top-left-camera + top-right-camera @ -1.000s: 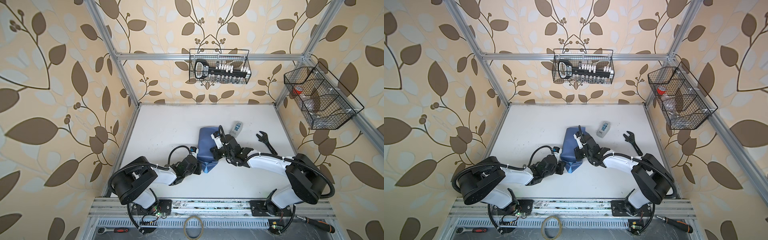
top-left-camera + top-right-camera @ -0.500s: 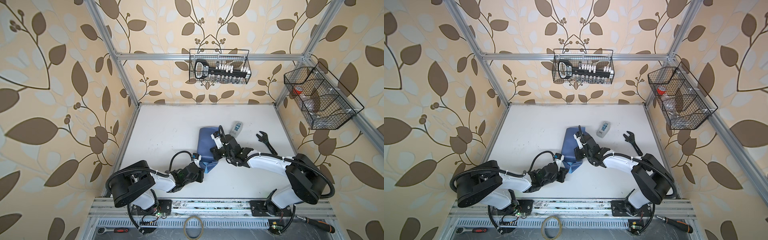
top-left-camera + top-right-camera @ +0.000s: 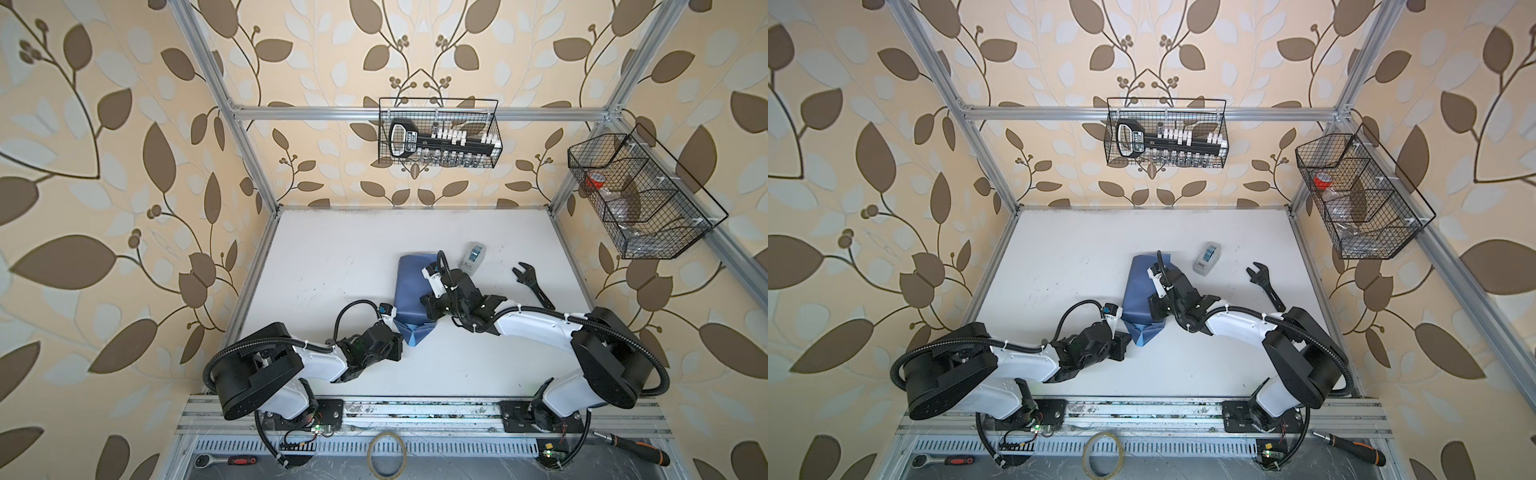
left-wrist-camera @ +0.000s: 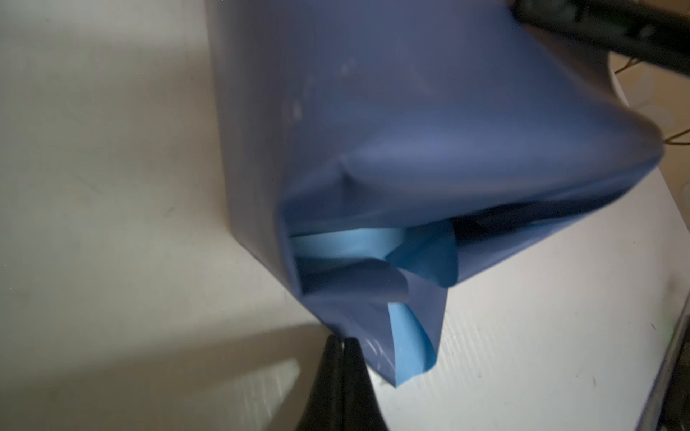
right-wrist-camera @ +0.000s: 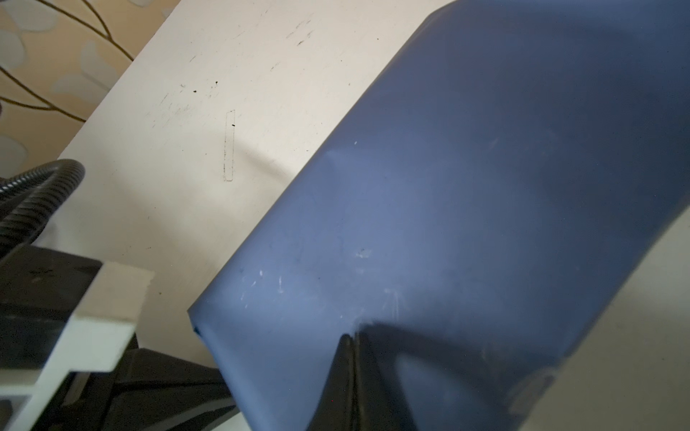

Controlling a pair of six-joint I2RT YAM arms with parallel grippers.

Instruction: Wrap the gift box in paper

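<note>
1. We see the paper [image 3: 411,291], slate-blue face outward, folded into a parcel on the table [image 3: 332,257] just beside the tape dispenser [image 3: 473,257].
2. Right gripper [image 5: 351,343]: jaws closed, tips on the parcel's top.
3. Left gripper [image 4: 341,347]: jaws closed, at the loose end facing away from the dispenser.

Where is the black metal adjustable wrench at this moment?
In both top views the black metal adjustable wrench lies on the right side of the white table, right of the small clear tape dispenser.
</note>
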